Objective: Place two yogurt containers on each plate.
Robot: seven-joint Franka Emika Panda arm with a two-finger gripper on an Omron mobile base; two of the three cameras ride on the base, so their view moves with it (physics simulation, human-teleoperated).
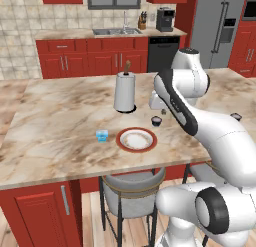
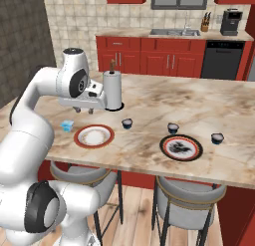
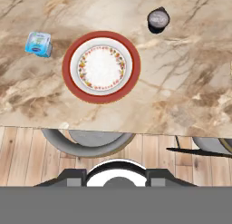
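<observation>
gripper hangs high over the counter, pointing down, its fingers spread apart on nothing; it shows under the white hand in the right base view, just beside the paper-towel roll.

marble island counter spreads below the gripper, with two grey stools tucked under its near edge.

paper-towel roll stands upright just past the gripper, on a dark round base.

orange-rimmed white plate lies flat on the counter below the gripper, bare, near the counter's front edge. patterned dark plate lies well apart from the gripper, further along the counter beyond the first plate, also bare.

light blue yogurt container sits on the counter just beside the orange-rimmed plate, not touching it, on the side away from the dark plate. one dark yogurt container stands near the orange-rimmed plate on its other side, toward the paper-towel roll. second dark yogurt container stands just behind the patterned plate, and the third dark yogurt container stands near that plate's far side, furthest from the gripper.
</observation>
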